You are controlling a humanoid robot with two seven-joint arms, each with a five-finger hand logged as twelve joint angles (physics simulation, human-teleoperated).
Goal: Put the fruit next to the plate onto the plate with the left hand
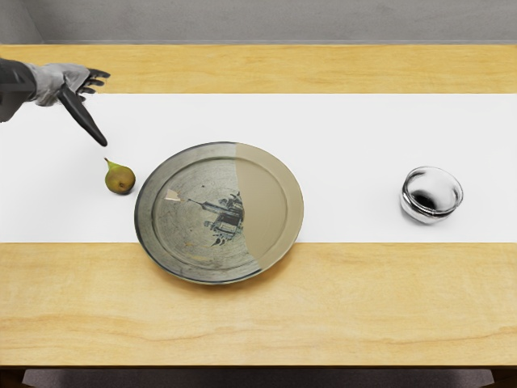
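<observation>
- The pear (119, 178) lay just left of the plate (153, 234), near its rim and not yet on it.
- The left hand (66, 84) hung farther left and back from the plate, beyond the pear. Its fingers (86, 120) were spread and held nothing, and one pointed down toward the fruit.
- The pear's stem end tilted back and left, away from the plate and toward that hand.
- Only bare white cloth (339, 129) lay between hand and pear, and the bowl (431, 195) sat well right of the plate.

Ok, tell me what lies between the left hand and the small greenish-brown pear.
Nothing: the head view shows only bare white runner between the left hand and the small greenish-brown pear.
</observation>
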